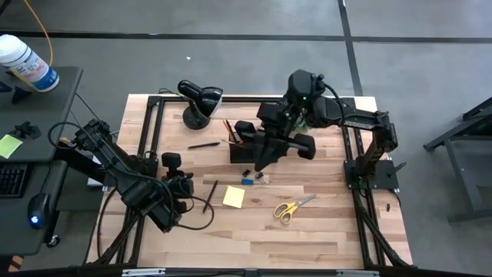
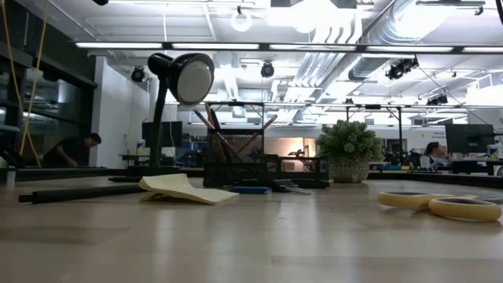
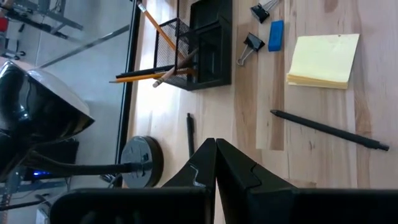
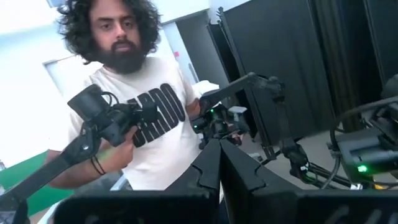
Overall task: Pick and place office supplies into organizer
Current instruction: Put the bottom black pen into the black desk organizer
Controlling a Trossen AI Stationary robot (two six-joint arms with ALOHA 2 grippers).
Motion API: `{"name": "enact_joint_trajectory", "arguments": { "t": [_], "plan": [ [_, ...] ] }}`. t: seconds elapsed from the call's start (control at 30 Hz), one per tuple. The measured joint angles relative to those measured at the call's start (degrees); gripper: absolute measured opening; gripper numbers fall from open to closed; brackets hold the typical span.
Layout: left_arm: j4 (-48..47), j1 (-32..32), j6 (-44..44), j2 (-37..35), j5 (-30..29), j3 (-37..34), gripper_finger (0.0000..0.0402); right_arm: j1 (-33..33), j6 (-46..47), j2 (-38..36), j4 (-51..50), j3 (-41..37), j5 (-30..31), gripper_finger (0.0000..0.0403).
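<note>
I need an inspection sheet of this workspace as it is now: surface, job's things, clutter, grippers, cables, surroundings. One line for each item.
Surface: wooden table with a dark frame.
Job's things: organizer holds pencils; outside it lie the sticky-note pad, scissors, blue block, clips and two dark pens.
Clutter: desk lamp; potted plant.
Grippers: left gripper shut and empty, near the table's front left; right gripper shut and empty, raised above the organizer.
Cables: dark cables at the left arm.
Surroundings: a person in a white shirt stands beyond the table; a white bottle on a side desk.
</note>
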Motion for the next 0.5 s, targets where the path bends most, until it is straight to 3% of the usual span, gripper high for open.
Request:
{"name": "enact_joint_trajectory", "arguments": {
  "t": [0.37, 0.5],
  "plan": [
    [0.3, 0.0, 0.0, 0.0, 0.0, 0.0, 0.0001, 0.0, -1.7, 0.0, -2.3, 0.0, 1.3, 0.0002],
    [0.5, 0.0, 0.0, 0.0, -0.2, 0.0, 0.0001, -0.4, -5.7, 0.0, -8.1, 0.0, 3.6, 0.0004]
  ]
}}
